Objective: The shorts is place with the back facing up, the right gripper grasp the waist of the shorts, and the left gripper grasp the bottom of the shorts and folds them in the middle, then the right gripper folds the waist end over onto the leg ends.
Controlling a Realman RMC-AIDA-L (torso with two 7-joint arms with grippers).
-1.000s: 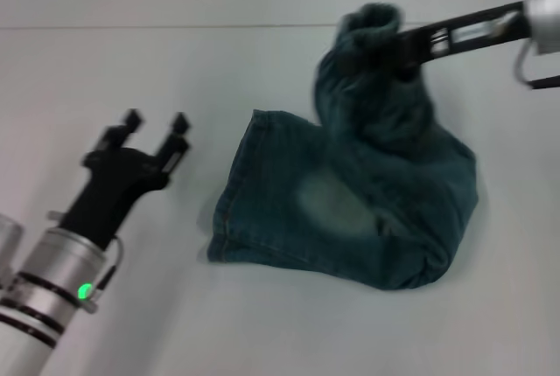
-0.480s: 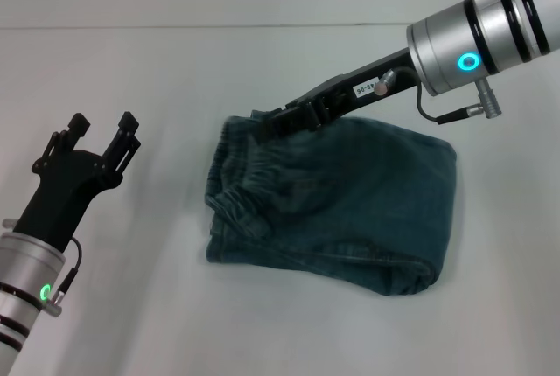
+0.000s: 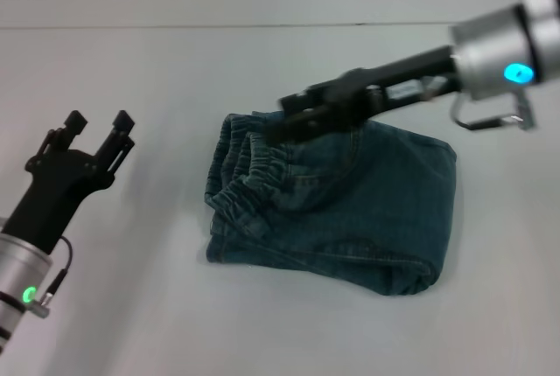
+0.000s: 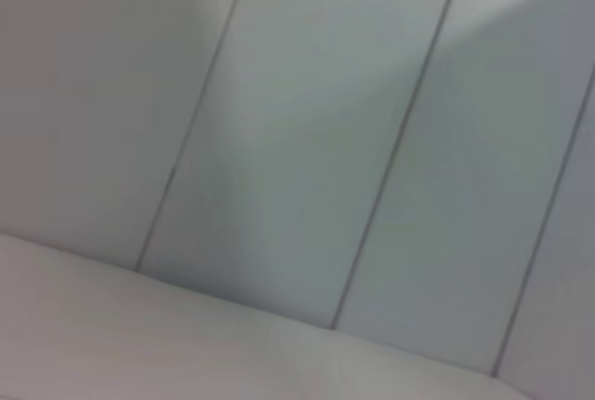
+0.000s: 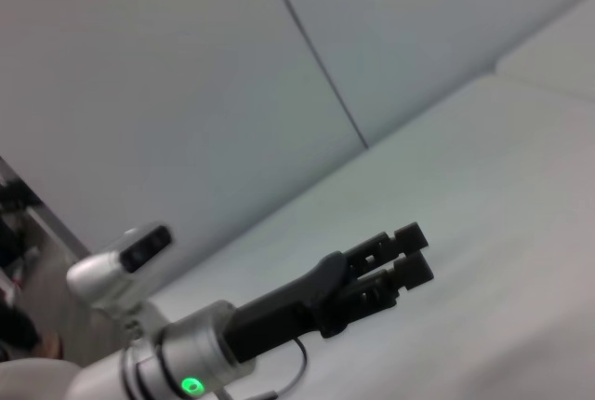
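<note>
The blue-green denim shorts (image 3: 367, 205) lie folded on the white table (image 3: 131, 61). Their ruffled elastic waist (image 3: 255, 177) rests on top at the left end, over the leg ends (image 3: 229, 252). My right gripper (image 3: 282, 118) hovers well above the far end of the waist; its fingers look apart, with no cloth between them. My left gripper (image 3: 98, 128) stands open over bare table to the left of the shorts, apart from them. It also shows in the right wrist view as the left gripper (image 5: 411, 256). The left wrist view shows no shorts.
The table's far edge (image 3: 175, 25) meets a panelled wall (image 4: 307, 140). A small grey camera is mounted on the left arm in the right wrist view. Bare table surrounds the shorts on all sides.
The right gripper carried the waist end from the raised right side over to the left and laid it on the leg ends, then came off the cloth. The left gripper drew back slightly to the left.
</note>
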